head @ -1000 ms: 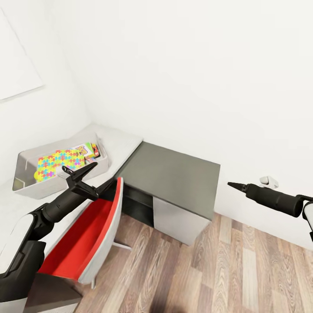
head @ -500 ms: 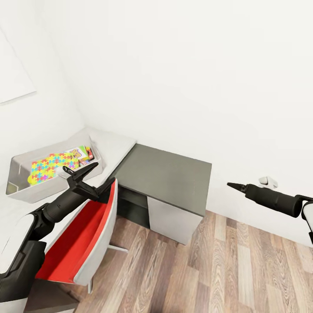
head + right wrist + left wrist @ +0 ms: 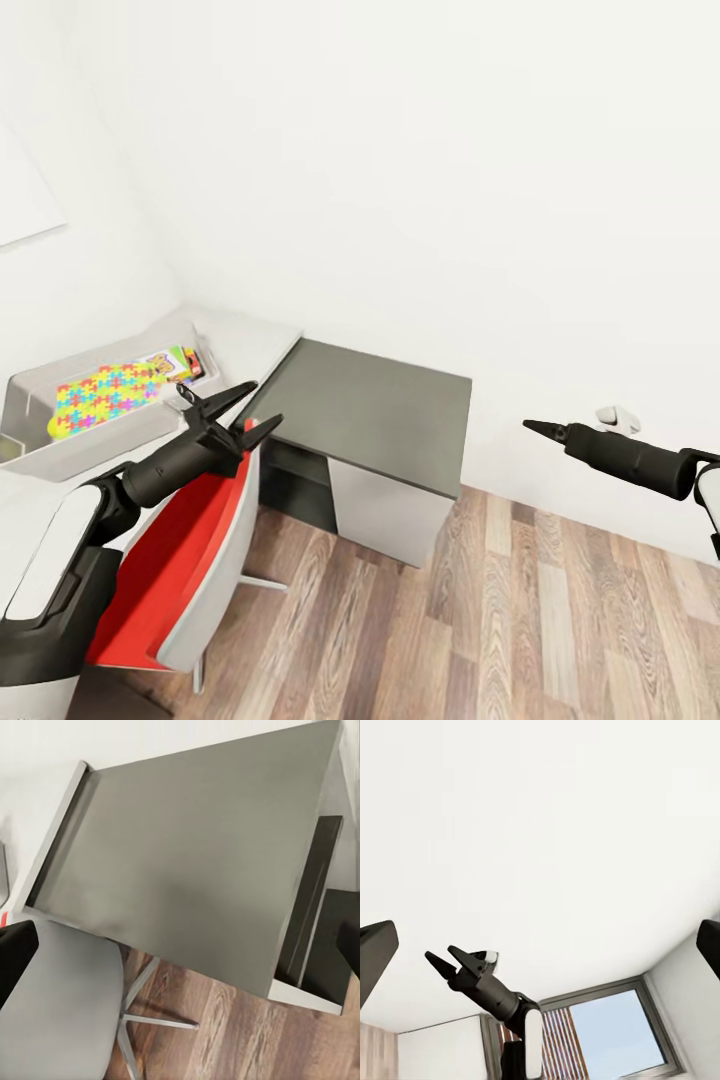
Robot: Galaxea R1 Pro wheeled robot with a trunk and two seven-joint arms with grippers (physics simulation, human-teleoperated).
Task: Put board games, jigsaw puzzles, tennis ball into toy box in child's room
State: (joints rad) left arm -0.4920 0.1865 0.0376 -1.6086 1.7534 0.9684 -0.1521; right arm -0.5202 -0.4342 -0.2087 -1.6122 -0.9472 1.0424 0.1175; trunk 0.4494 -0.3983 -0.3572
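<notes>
Presently, contents as seen from the head camera:
Toy box [image 3: 60, 455]: light grey bin at 9 o'clock in the head view, resting on the pale surface [image 3: 255, 340] by the wall corner.
Jigsaw puzzle [image 3: 100, 395]: bright multicoloured sheet lying flat inside the toy box.
Board game [image 3: 172, 363]: white and green lettered box with a red end, inside the toy box, just beside the puzzle at the bin's far end.
Left end effector [image 3: 240, 414]: at 8 o'clock, fingers spread wide, holding nothing, above the chair back and near the toy box's rim.
Right end effector [image 3: 530, 427]: at 3 o'clock, over the floor beside the wall; its tips appear as one point from the head, but the left wrist camera shows them [image 3: 447, 959] parted, nothing between them.
Chair [image 3: 185, 560]: red seat with a grey shell, at 7 o'clock beneath the left arm.
Dark grey desk [image 3: 365, 405]: bare top, at centre, adjoining the pale surface.
Floor [image 3: 540, 620]: wood planks, at 5 o'clock.
</notes>
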